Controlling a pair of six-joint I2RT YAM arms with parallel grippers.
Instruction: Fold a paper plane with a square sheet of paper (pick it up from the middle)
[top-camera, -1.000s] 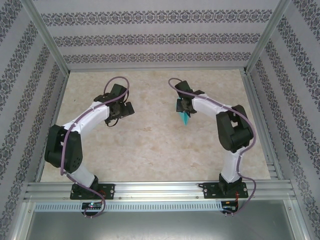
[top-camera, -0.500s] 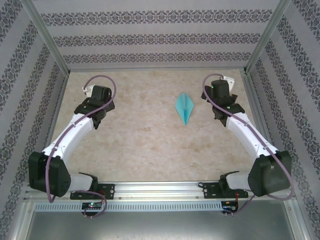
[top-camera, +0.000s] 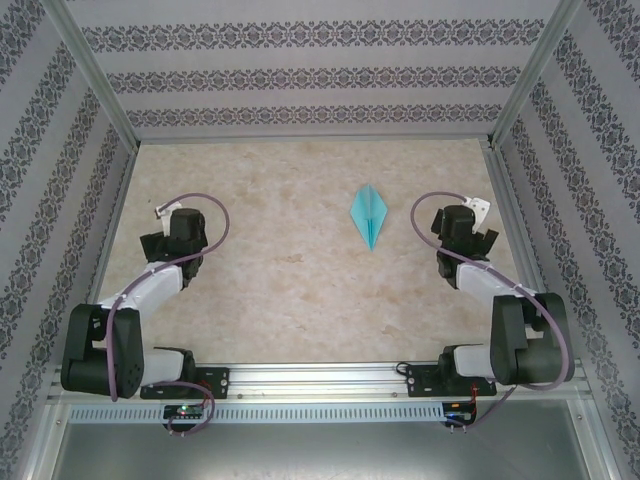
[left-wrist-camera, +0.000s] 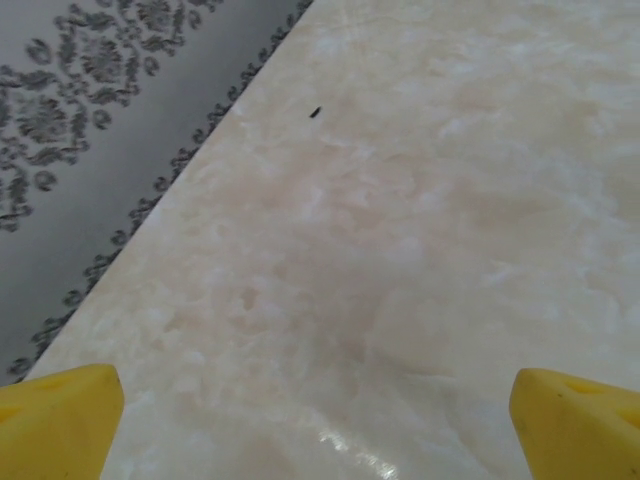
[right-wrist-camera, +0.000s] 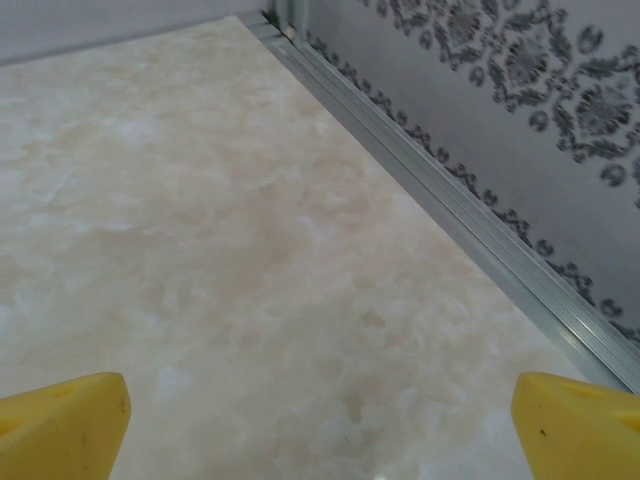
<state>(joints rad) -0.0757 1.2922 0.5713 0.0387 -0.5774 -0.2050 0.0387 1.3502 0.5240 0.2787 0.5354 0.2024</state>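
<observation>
The square sheet of paper lies folded as a turquoise paper plane (top-camera: 368, 215), a narrow dart with a centre crease, flat on the table right of centre, its tip toward the near edge. Nothing touches it. My left gripper (top-camera: 172, 232) is drawn back near the left wall, far from the plane. In the left wrist view its yellow fingertips (left-wrist-camera: 60, 418) stand wide apart over bare table, so the left gripper (left-wrist-camera: 320, 425) is open. My right gripper (top-camera: 462, 228) sits right of the plane, apart from it. The right gripper (right-wrist-camera: 320, 425) is open too, with nothing between its fingertips (right-wrist-camera: 62, 420).
The marble-look table (top-camera: 290, 290) is enclosed by patterned walls. An aluminium rail (right-wrist-camera: 470, 230) runs along the right edge close to my right gripper. The left wall (left-wrist-camera: 90, 120) stands close beside my left gripper. A small dark speck (left-wrist-camera: 315, 112) lies on the table.
My right gripper opened and moved away from the paper plane, which rests on the table. Both arms folded back toward the near side, left arm leftward and right arm rightward.
</observation>
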